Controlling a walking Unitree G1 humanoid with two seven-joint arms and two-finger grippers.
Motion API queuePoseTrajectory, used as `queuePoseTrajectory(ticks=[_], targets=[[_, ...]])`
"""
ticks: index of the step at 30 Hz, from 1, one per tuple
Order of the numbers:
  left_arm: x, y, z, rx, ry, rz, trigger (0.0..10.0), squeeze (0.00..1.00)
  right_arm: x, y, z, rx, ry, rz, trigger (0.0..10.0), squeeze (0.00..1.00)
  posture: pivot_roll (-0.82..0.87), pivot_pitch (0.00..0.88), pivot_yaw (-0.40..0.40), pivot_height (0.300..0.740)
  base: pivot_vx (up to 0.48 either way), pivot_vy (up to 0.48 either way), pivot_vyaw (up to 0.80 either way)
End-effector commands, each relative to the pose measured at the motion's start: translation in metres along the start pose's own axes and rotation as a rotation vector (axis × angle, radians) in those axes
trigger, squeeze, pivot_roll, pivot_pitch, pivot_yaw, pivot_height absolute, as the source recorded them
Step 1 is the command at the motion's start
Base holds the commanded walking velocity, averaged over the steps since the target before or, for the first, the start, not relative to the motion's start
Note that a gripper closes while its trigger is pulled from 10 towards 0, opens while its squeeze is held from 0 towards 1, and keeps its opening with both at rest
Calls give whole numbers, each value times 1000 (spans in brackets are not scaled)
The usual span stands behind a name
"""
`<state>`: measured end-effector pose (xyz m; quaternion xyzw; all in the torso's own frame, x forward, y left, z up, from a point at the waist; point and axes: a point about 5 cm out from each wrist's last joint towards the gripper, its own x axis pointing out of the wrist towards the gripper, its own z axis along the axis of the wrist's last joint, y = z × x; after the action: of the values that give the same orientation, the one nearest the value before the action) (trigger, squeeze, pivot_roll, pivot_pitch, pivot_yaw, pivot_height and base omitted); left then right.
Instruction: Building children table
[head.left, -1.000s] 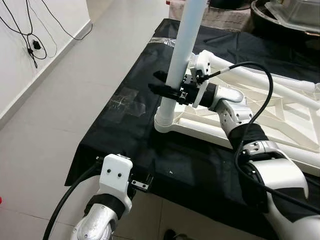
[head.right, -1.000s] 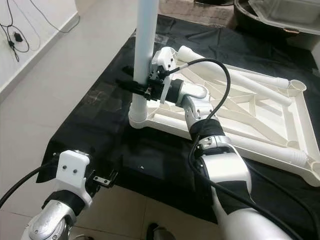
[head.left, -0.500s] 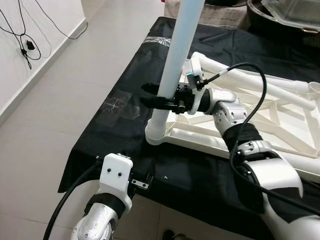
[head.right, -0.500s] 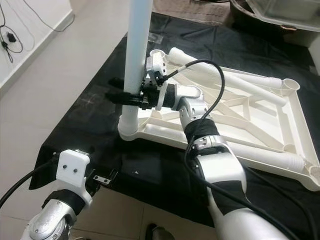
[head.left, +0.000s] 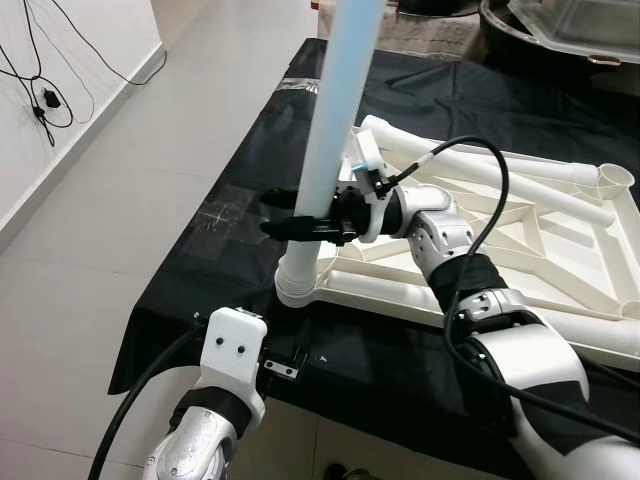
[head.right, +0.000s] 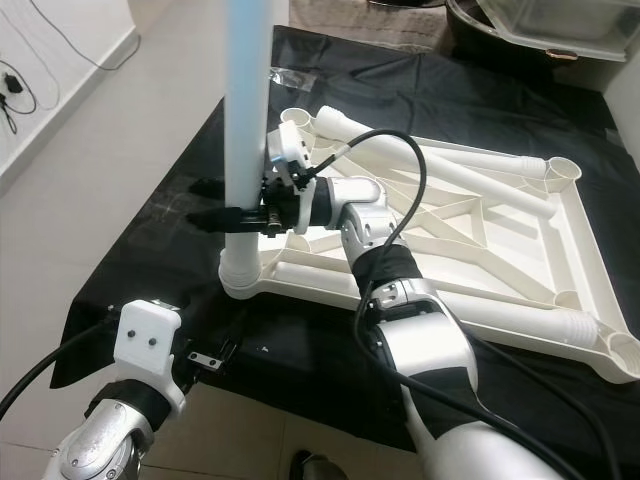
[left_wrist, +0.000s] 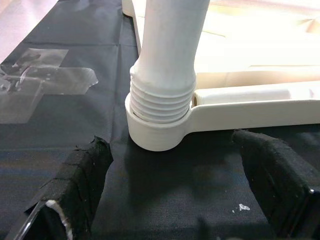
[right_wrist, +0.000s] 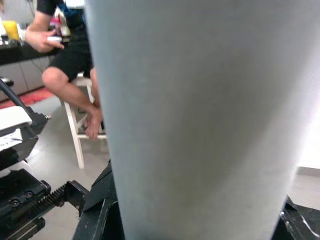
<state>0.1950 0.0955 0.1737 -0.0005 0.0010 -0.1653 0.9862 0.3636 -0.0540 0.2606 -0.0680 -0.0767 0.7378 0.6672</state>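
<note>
- Landmark: the white plastic tabletop (head.right: 470, 240), lying underside-up on a black cloth (head.left: 250, 180) spread over a table (head.left: 130, 200); its ribs and corner sockets face up, which is how legs go in.
- White leg (head.left: 325, 130) stands upright in the tabletop's near-left corner socket (left_wrist: 152, 132). Left wrist view shows several screw threads above the socket rim, so I judge it only partly screwed down.
- Right end effector (head.left: 290, 215) is clamped on the leg a little above that socket, 1 black finger on each side. The low grip probably keeps the leg vertical while it is turned.
- Left end effector (left_wrist: 170, 200) hovers over the cloth just in front of the same socket, fingers spread wide, gripping nothing. It looks placed to watch or steady the joint.
- 2 more legs lie flat along the tabletop's far edge (head.right: 440, 165), not yet fitted.
- Right wrist view: a seated person (right_wrist: 65, 60) on a stool behind the leg.
</note>
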Motion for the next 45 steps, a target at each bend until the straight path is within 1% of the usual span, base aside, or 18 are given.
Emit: queuePoseTrajectory(ticks=[1,6,13,15,16,18,19,20,23,24,25,31,33,40,42,43,44,45], targets=[[-3,-2,1,7,5,-8,10000,0,11,18,-58,188,179,7,10000,0,170,270,-114,740,0,0,0],[-2,-3,1,11,5,-10,10000,0,8,16,-63,206,190,-80,10000,0,170,264,-112,740,0,0,0],[-1,-2,1,13,-1,-10,10000,0,1,11,-65,230,150,-219,10000,0,168,251,-112,740,0,0,0],[0,-2,1,14,-3,-9,10000,0,-3,9,-67,246,133,-297,10000,0,166,246,-111,740,0,0,0],[0,-2,1,14,-3,-9,10000,0,-3,9,-67,246,133,-297,10000,0,166,246,-111,740,0,0,0],[0,-1,0,16,-3,-9,10000,0,-7,6,-71,276,108,-424,10000,0,162,240,-110,740,0,0,0],[0,-1,0,16,-3,-9,10000,0,-7,6,-71,276,108,-424,10000,0,162,240,-110,740,0,0,0],[0,-1,0,17,-4,-9,10000,0,-9,5,-74,283,97,-482,10000,0,162,235,-110,740,0,0,0],[1,-1,0,18,-5,-10,10000,0,-10,5,-75,284,93,-508,10000,0,162,235,-110,740,0,0,0],[2,0,0,22,-8,-11,10000,0,-14,4,-76,278,76,-595,10000,0,165,232,-111,740,0,0,0],[2,1,0,24,-10,-10,10000,0,-16,4,-75,279,71,-624,10000,0,165,232,-111,740,0,0,0],[3,4,1,32,-13,-7,10000,0,-21,5,-71,243,49,-721,10000,0,158,230,-101,740,0,0,0],[4,7,1,38,-14,-5,10000,0,-23,7,-67,232,37,-784,10000,0,158,230,-101,740,0,0,0],[7,10,1,46,-19,-1,10000,0,-19,12,-67,201,104,-843,10000,0,152,234,-97,740,0,0,0],[8,9,1,45,-21,0,10000,0,-21,8,-69,209,146,-979,10000,0,151,235,-100,740,0,0,0],[8,9,1,45,-21,0,10000,0,-21,8,-69,209,146,-979,10000,0,151,235,-100,740,0,0,0],[8,9,1,45,-23,0,10000,0,-26,4,-69,207,169,-1106,10000,0,150,236,-101,740,0,0,0],[8,9,1,45,-23,0,10000,0,-26,4,-69,207,169,-1106,10000,0,150,236,-101,740,0,0,0]])
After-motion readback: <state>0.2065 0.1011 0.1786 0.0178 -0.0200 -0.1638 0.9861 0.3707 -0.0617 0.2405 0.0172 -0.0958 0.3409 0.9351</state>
